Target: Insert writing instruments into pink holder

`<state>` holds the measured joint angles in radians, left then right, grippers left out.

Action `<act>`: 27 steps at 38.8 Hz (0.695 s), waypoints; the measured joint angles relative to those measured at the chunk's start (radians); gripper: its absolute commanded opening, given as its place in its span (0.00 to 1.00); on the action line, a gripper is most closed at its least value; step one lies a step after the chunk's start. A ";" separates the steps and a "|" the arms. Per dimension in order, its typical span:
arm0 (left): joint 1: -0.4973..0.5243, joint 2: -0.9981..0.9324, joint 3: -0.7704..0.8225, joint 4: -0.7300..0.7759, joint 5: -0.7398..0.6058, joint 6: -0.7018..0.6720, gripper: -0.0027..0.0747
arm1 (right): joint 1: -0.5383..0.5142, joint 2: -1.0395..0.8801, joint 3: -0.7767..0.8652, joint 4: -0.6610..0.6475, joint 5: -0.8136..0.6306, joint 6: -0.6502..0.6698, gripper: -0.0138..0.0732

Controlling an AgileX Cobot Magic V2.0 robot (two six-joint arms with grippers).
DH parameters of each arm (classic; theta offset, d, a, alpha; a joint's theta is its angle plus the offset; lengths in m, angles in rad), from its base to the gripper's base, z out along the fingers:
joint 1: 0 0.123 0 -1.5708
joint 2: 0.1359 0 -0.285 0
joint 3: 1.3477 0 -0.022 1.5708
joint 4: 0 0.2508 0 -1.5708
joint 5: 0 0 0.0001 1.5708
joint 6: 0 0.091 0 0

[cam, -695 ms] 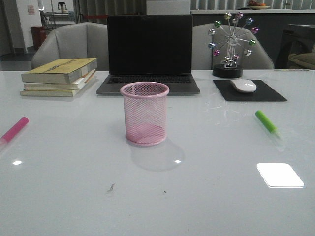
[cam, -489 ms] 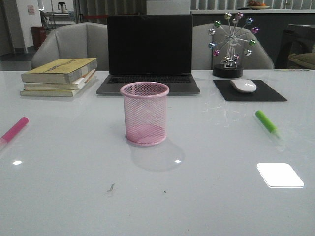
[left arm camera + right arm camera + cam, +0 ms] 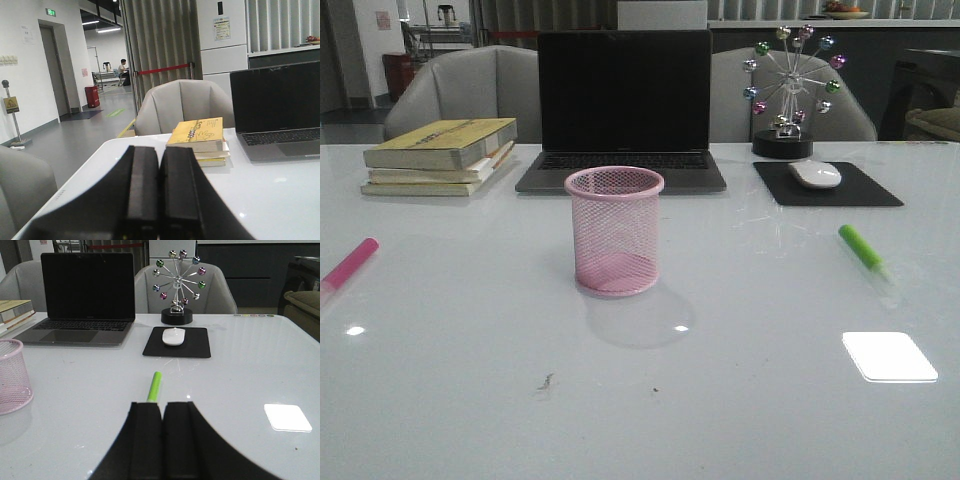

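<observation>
The pale pink mesh holder [image 3: 614,231] stands upright and empty at the table's middle, also showing at the edge of the right wrist view [image 3: 14,376]. A magenta marker [image 3: 349,264] lies flat near the left edge. A lime green marker [image 3: 863,250] lies flat on the right. Neither arm shows in the front view. My left gripper [image 3: 159,150] is shut with nothing in it, held above the table's left corner. My right gripper [image 3: 162,405] is shut and empty; the green marker [image 3: 154,386] lies on the table beyond its fingertips, its near end hidden behind them.
A black laptop [image 3: 623,110] stands open behind the holder. A stack of books [image 3: 442,156] lies at back left. A white mouse [image 3: 815,174] rests on a black pad [image 3: 827,185] at back right, with a ball-wheel ornament [image 3: 788,90] behind it.
</observation>
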<state>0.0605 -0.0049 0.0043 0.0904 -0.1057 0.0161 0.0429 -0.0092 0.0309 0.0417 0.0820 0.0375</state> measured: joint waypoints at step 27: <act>0.000 0.000 -0.080 -0.044 -0.001 0.000 0.15 | 0.000 0.000 -0.068 0.000 -0.136 0.000 0.20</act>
<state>0.0605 -0.0049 -0.0760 0.0463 -0.1065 0.0161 0.0429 -0.0092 -0.0374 0.0417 -0.0544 0.0375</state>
